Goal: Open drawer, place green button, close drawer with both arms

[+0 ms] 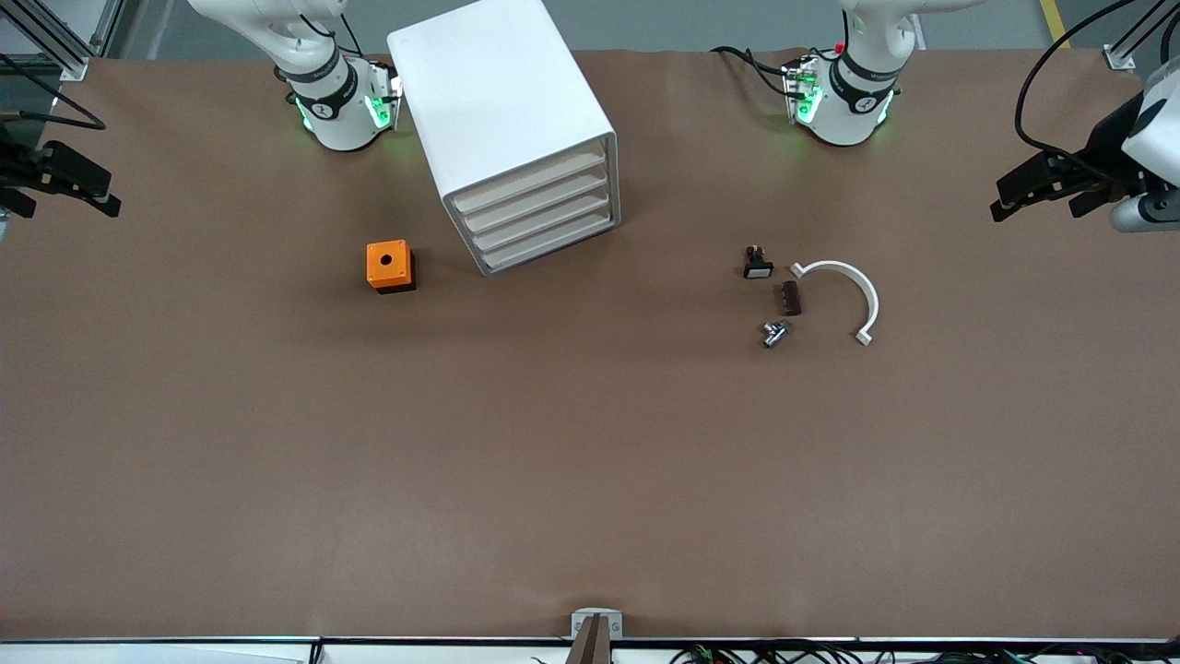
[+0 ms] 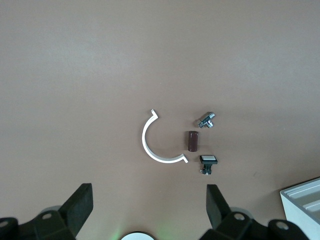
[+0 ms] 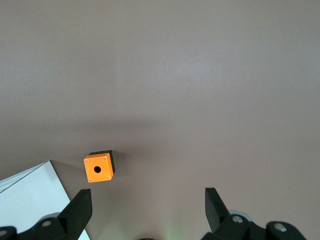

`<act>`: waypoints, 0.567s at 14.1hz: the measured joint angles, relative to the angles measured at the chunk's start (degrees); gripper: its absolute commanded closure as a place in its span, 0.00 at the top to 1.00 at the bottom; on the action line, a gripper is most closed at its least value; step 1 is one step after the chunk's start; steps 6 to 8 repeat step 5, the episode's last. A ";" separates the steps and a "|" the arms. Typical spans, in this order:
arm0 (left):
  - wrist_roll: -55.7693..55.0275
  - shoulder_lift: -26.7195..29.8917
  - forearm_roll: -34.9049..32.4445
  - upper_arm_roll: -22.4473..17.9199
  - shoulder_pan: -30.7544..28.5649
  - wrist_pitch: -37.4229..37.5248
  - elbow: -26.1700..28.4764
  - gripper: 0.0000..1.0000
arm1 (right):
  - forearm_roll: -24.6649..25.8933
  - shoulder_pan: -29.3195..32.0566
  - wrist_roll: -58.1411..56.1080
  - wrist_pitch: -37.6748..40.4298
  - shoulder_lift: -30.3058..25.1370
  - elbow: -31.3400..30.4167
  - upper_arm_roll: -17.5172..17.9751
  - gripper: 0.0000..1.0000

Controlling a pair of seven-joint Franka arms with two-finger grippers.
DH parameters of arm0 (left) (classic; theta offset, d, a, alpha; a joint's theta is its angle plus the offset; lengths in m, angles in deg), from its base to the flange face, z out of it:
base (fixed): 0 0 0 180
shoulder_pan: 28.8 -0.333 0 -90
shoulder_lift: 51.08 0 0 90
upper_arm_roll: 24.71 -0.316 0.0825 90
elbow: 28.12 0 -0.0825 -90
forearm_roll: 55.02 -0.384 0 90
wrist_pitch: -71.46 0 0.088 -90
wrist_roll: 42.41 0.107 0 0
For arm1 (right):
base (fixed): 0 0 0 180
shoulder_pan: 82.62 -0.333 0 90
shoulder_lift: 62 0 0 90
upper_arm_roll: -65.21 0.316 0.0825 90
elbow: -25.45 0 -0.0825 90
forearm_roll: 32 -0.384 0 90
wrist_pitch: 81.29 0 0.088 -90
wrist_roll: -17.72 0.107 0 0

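Note:
The white cabinet (image 1: 502,101) stands between the two arm bases, and all four beige-fronted drawers (image 1: 539,207) are shut. Its corner shows in the left wrist view (image 2: 304,201) and in the right wrist view (image 3: 30,202). No green-capped button shows in any view. My left gripper (image 1: 1007,198) hangs open and empty over the table's edge at the left arm's end. In its own view (image 2: 149,194) it is high above the small parts. My right gripper (image 1: 103,195) hangs open and empty over the right arm's end. In its own view (image 3: 148,197) it is high above the table.
An orange box with a round hole (image 1: 390,266) (image 3: 98,168) sits beside the cabinet toward the right arm's end. Toward the left arm's end lie a black switch with a white face (image 1: 757,264) (image 2: 208,162), a brown block (image 1: 791,298), a silver part (image 1: 774,332) and a white curved clip (image 1: 857,293).

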 measured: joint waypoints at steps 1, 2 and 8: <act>0.00 0.00 0.00 -0.01 -0.01 0.00 -0.03 1.00 | 0.00 0.02 0.05 0.05 0.00 0.00 -0.04 1.00; 0.00 0.00 0.00 -0.01 -0.02 0.00 -0.09 1.00 | 0.00 0.03 0.11 0.10 0.00 0.00 -0.06 1.00; 0.00 0.00 0.00 -0.01 -0.02 0.00 -0.39 1.00 | -0.03 0.05 0.27 0.24 0.00 0.00 -0.48 1.00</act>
